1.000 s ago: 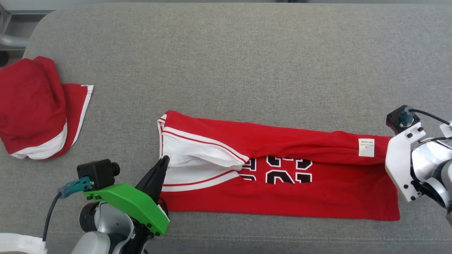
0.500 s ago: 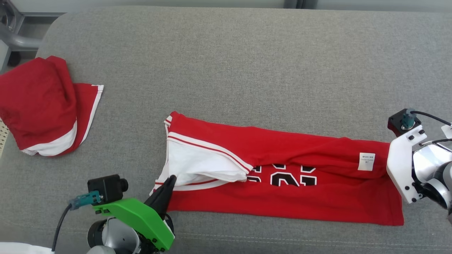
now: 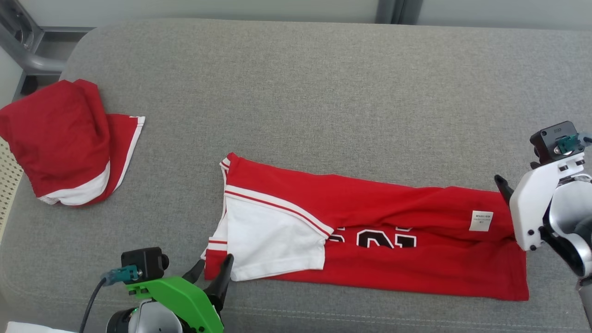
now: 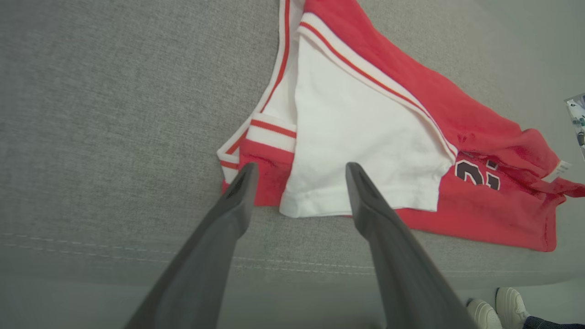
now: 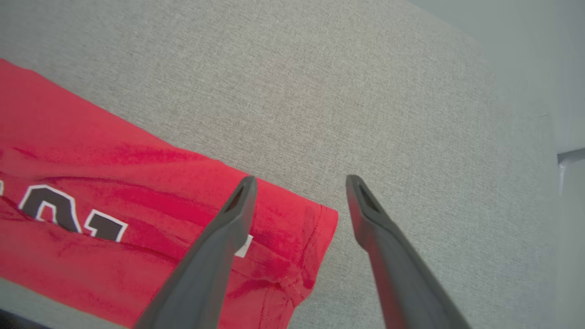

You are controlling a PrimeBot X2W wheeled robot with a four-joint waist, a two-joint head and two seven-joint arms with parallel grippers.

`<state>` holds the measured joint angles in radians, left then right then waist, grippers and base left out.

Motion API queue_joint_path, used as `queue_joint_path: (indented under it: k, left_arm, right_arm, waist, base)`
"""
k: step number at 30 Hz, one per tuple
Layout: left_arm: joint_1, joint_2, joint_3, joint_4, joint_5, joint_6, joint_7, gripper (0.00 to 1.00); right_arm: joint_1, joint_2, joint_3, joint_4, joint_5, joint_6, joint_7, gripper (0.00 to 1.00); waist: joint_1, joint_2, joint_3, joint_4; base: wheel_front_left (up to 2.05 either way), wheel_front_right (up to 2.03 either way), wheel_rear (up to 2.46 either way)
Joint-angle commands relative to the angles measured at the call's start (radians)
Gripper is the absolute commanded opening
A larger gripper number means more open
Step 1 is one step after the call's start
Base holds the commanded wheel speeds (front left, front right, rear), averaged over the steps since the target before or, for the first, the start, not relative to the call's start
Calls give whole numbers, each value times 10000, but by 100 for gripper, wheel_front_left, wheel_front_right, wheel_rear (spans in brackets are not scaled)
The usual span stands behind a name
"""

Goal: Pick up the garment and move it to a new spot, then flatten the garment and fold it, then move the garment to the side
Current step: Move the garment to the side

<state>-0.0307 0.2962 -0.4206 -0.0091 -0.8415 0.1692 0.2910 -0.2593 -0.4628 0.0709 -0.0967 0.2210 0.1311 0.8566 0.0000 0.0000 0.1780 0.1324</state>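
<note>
The garment (image 3: 393,263), a red jersey with a white sleeve and black numbers, lies folded into a long band on the grey cushion (image 3: 296,92). My left gripper (image 3: 213,274) stands open at the garment's left end, just off its near corner. In the left wrist view the left gripper (image 4: 301,168) has its open fingers on either side of the white sleeve's hem (image 4: 347,137), with nothing held. My right gripper (image 3: 504,189) is at the garment's right end. In the right wrist view the right gripper (image 5: 300,179) is open above the garment's far right corner (image 5: 114,151), holding nothing.
A second red piece with white trim (image 3: 60,143) lies crumpled at the cushion's far left. A metal frame (image 3: 23,41) stands beyond the back left corner. A seam runs along the cushion's near edge (image 4: 91,240). A person's shoes (image 4: 498,310) show below the near edge.
Both grippers have opened and let go of the garment; the white sleeve now lies flat. The left gripper has drawn back toward the near edge. The head camera has shifted.
</note>
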Motion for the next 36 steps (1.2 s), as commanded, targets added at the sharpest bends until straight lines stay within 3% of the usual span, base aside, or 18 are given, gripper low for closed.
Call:
queue_joint_path:
  k: [1, 5, 9, 12, 17, 27, 36]
  left_arm:
    - [37, 61, 23, 57, 130, 61, -59, 100]
    - [-130, 141, 7, 279, 501, 108, -462, 100]
    - [-370, 213, 129, 499, 1082, -128, -1584, 100]
    - [-485, 220, 115, 755, 1618, -289, -2626, 100]
    - [-613, 99, 182, 1322, 2370, -180, -4224, 100]
    - [-429, 22, 233, 1948, 3446, -2, -5492, 100]
    - [-124, -173, 1004, 1913, 3834, -117, -5565, 100]
  right_arm:
    - [203, 246, -116, -58, -91, -7, -259, 100]
    - [512, 1496, -765, -60, -225, -7, -1823, 100]
    - [887, 2570, -1198, 265, -479, -8, -3679, 100]
    - [1144, 3120, -1206, 622, -626, -5, -5135, 100]
    - [1399, 3684, -1322, 1321, -762, -10, -7456, 100]
    - [1712, 4061, -1327, 2699, -972, -8, -9690, 100]
    - [1900, 4101, -1024, 3438, -384, -10, -10171, 100]
  waist:
    - [0, 0, -41, 19]
    - [0, 0, -201, 83]
    - [0, 0, -431, 134]
    - [0, 0, -655, 148]
    - [0, 0, -1036, 153]
    - [0, 0, -2036, 132]
    - [0, 0, -2340, 100]
  base:
    - [0, 0, 0]
    - [0, 0, 0]
    - [0, 0, 0]
    - [0, 0, 0]
    - [0, 0, 0]
    - [0, 0, 0]
    - [0, 0, 0]
